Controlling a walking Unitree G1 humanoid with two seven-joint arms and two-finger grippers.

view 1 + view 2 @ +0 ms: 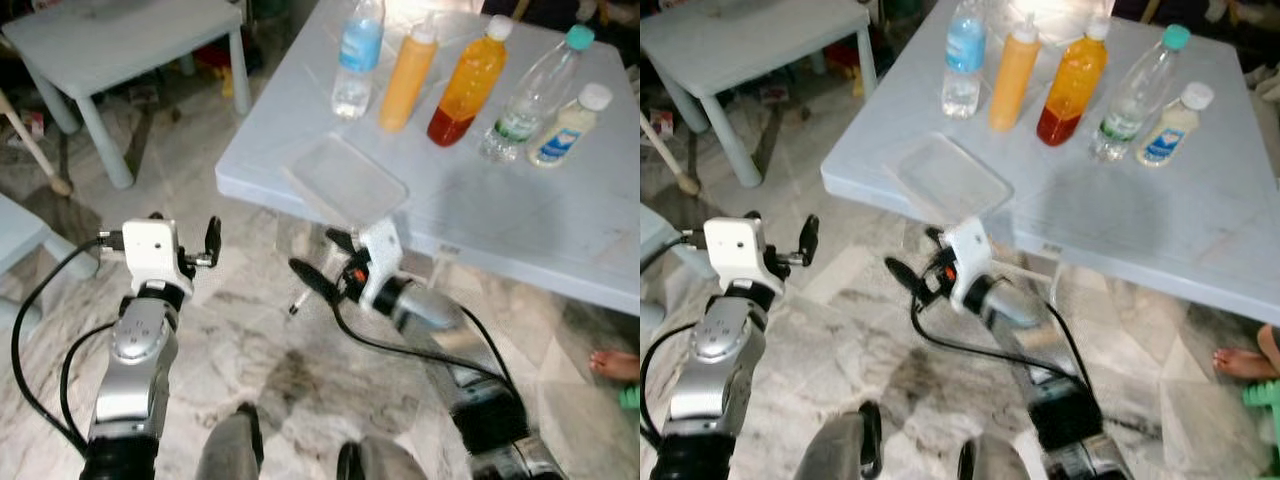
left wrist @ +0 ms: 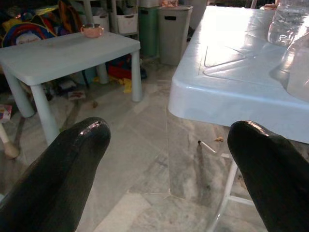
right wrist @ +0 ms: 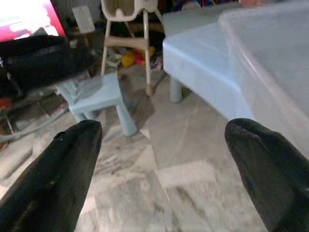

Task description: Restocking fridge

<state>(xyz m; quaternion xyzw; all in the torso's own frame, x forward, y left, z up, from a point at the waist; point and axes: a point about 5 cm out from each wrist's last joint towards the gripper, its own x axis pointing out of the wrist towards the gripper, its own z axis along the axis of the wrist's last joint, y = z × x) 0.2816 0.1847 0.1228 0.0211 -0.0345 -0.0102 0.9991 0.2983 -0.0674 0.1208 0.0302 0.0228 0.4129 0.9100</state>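
Several bottles stand in a row at the far side of a pale blue table (image 1: 520, 220): a water bottle with a blue label (image 1: 357, 55), an orange squeeze bottle (image 1: 408, 78), an orange juice bottle (image 1: 468, 85), a clear bottle with a teal cap (image 1: 530, 95) and a small white bottle (image 1: 570, 125). A clear plastic tray (image 1: 345, 180) lies at the table's near corner. My right gripper (image 1: 325, 260) hangs open just below that corner, holding nothing. My left gripper (image 1: 183, 230) is open over the floor, left of the table and apart from it.
A small pale table (image 1: 130, 40) stands at the back left, a low stool (image 1: 20, 235) at the far left, and a high chair's leg stands between them. A person's foot (image 1: 615, 365) rests on the marble floor at the right. Bins (image 2: 174, 26) stand behind.
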